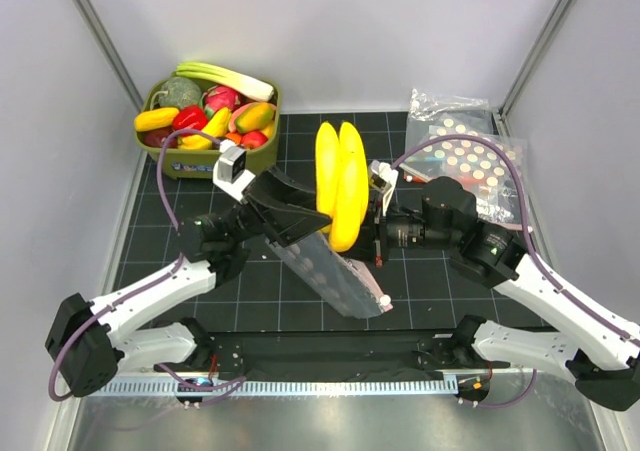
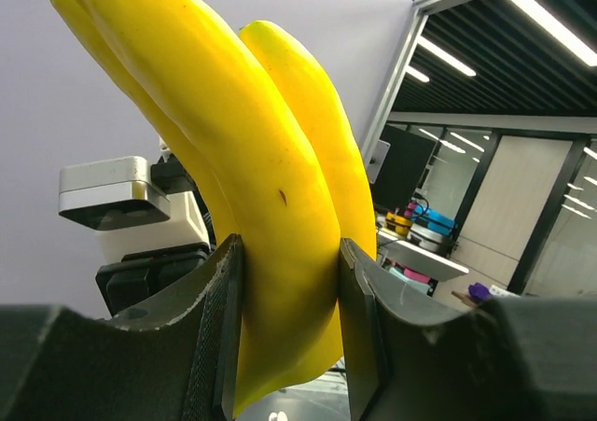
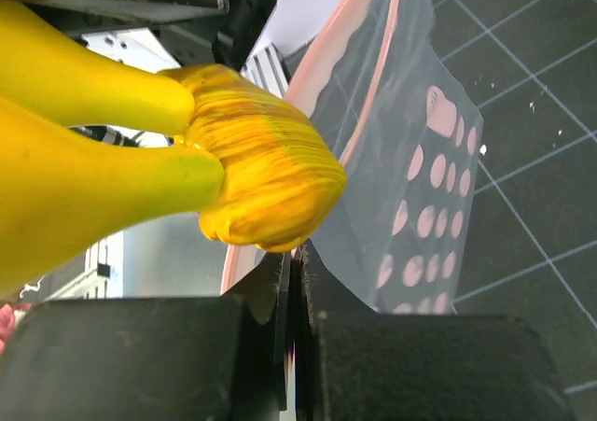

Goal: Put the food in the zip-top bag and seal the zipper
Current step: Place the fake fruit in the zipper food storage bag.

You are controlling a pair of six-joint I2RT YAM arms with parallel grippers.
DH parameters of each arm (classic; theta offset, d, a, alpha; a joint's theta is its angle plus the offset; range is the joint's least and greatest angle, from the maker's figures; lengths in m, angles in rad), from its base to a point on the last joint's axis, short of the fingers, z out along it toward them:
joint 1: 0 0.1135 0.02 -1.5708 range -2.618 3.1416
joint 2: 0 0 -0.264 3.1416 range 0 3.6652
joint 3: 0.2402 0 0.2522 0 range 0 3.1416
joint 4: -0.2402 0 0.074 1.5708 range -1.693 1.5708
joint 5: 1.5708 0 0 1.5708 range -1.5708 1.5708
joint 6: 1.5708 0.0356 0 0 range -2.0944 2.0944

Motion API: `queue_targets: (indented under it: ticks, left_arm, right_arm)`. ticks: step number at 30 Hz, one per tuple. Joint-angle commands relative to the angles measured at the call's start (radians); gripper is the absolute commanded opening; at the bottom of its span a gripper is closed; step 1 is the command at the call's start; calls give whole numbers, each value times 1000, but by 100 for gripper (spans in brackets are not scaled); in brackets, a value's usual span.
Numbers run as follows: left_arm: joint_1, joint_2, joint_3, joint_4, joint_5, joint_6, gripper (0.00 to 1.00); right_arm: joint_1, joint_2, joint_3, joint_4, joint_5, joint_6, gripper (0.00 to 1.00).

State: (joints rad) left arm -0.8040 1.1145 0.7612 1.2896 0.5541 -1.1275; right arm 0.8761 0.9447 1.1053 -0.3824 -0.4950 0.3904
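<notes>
Top external: one three-banana bunch (image 1: 340,183), one pink-edged zip-top bag (image 1: 335,276).

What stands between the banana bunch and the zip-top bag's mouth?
Nothing visible. The banana bunch, held by the left gripper, has its stem end beside the pink mouth edge of the zip-top bag, which the right gripper pinches.

Looking like a robotics lab: white panels (image 1: 330,31) and metal posts (image 1: 103,36) enclosing a gridded mat (image 1: 240,296); beyond the mat, ceiling strip lights (image 2: 548,21) glowing over glass partitions (image 2: 522,206) and cluttered desks (image 2: 415,250).
</notes>
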Motion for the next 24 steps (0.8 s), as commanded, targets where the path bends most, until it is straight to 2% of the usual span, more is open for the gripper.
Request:
queue_targets:
  ticks: [1,7,12,17,24]
  left_arm:
    - [-1,1,70,-47,64,-40,1]
    - [-1,-77,44,-252,125,-3,0]
    - [-1,-108,-45,-263,141,41,0]
    - [-1,-76,-54,-276,176,20,0]
    - [0,-91,-82,-277,202,74,0]
  right_arm:
    - [6,-17,54,-35,-30,-41,1]
    - [6,-60,64,-75,13,-81,1]
    - [6,-80,56,-76,27,-97,1]
    - [7,-81,50,-66,33,-107,1]
    - [6,-121,44,-59,81,-93,1]
